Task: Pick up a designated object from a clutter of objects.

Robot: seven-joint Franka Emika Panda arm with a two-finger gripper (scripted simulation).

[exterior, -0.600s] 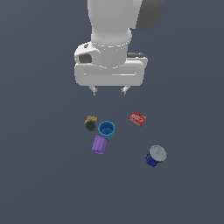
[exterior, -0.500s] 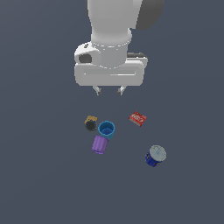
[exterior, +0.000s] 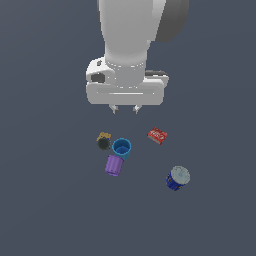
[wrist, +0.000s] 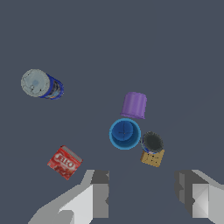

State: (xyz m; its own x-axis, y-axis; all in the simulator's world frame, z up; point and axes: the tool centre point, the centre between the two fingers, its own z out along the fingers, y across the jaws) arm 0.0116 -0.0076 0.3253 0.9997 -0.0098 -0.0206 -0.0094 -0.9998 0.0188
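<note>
plain dark grey-blue floor (exterior: 45, 200), w/o markings

Glossy white rounded arm, boxy white gripper (exterior: 125, 109) with short pale-grey fingers (exterior: 114, 109).

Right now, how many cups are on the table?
2. The light-blue cup sits in the cluster's middle; the purple cup lies right beside it, toward the exterior view's bottom. None looks hidden.

Under my claw, grey floor (exterior: 45, 200) carries light-blue cup (exterior: 121, 148), purple cup (exterior: 114, 165), blue can (exterior: 177, 178), red box (exterior: 157, 135), yellow block, round black piece (exterior: 103, 141).
</note>
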